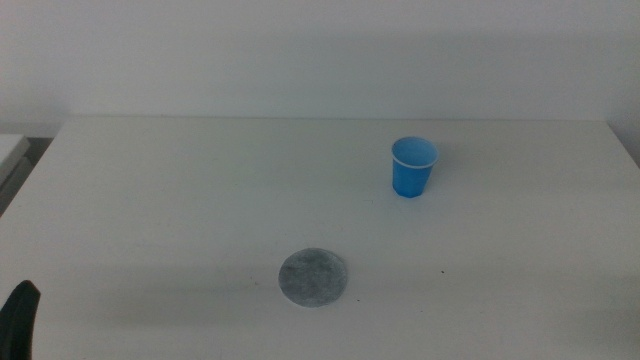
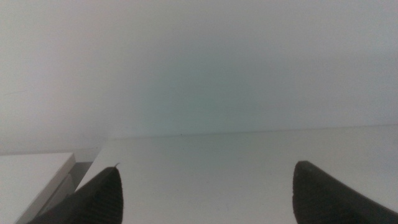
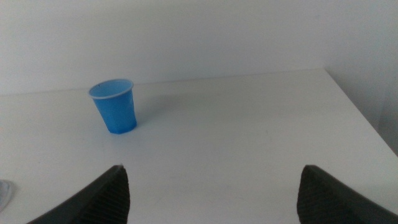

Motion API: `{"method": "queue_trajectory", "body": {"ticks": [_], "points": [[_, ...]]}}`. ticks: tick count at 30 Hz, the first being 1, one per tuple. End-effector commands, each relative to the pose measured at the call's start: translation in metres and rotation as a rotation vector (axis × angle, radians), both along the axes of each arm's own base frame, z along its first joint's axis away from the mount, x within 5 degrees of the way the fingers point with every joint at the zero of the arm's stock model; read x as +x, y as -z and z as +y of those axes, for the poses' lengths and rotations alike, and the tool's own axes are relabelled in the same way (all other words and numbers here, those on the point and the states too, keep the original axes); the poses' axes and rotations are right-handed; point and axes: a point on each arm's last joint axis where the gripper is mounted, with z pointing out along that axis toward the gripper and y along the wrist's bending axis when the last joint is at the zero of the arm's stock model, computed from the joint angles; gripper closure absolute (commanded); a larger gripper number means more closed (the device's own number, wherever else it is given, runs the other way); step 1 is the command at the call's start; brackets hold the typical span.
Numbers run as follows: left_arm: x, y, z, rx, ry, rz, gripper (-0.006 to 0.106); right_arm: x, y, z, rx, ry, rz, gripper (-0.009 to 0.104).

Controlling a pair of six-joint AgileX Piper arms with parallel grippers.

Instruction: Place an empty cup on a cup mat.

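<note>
The blue cup [image 1: 413, 167] stands upright and empty on the white table, right of centre toward the back. The grey speckled cup mat [image 1: 314, 277] lies flat nearer the front, left of the cup and apart from it. My left gripper [image 1: 20, 318] shows only as a dark tip at the picture's bottom left corner; in its wrist view the left gripper [image 2: 205, 199] is open and empty, with neither cup nor mat in sight. My right gripper [image 3: 214, 199] is open and empty, well short of the cup [image 3: 115, 107]. A sliver of the mat [image 3: 2, 193] shows at that picture's edge.
The white table [image 1: 180, 200] ends at a pale wall at the back. A lower white surface [image 2: 31, 177] stands beside the table's left edge. The table's right edge [image 3: 364, 118] shows in the right wrist view.
</note>
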Motion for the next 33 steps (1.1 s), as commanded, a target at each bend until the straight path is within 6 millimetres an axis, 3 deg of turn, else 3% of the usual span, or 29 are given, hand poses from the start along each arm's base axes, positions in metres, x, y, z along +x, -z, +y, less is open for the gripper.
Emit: {"method": "queue_trajectory", "body": {"ticks": [1, 7, 14, 22, 26, 33], "points": [[0.000, -0.001, 0.000, -0.006, 0.005, -0.007, 0.007, -0.001, -0.005, 0.000, -0.014, 0.000, -0.008, 0.002], [0.000, -0.001, 0.000, -0.006, 0.005, -0.007, 0.007, 0.009, -0.037, 0.000, 0.048, 0.011, 0.025, 0.002], [0.000, -0.001, 0.000, -0.006, 0.005, -0.007, 0.007, 0.048, -0.095, 0.002, 0.042, 0.019, 0.190, 0.002], [0.000, -0.001, 0.000, -0.006, 0.005, -0.007, 0.007, 0.114, -0.161, 0.011, 0.003, 0.005, 0.556, 0.002], [0.000, -0.001, 0.000, -0.006, 0.005, -0.007, 0.007, 0.148, -0.176, 0.031, -0.005, -0.067, 0.684, 0.002], [0.000, -0.001, 0.000, -0.005, 0.005, -0.008, 0.007, 0.214, -0.193, 0.062, -0.015, -0.135, 0.727, 0.002]]}}
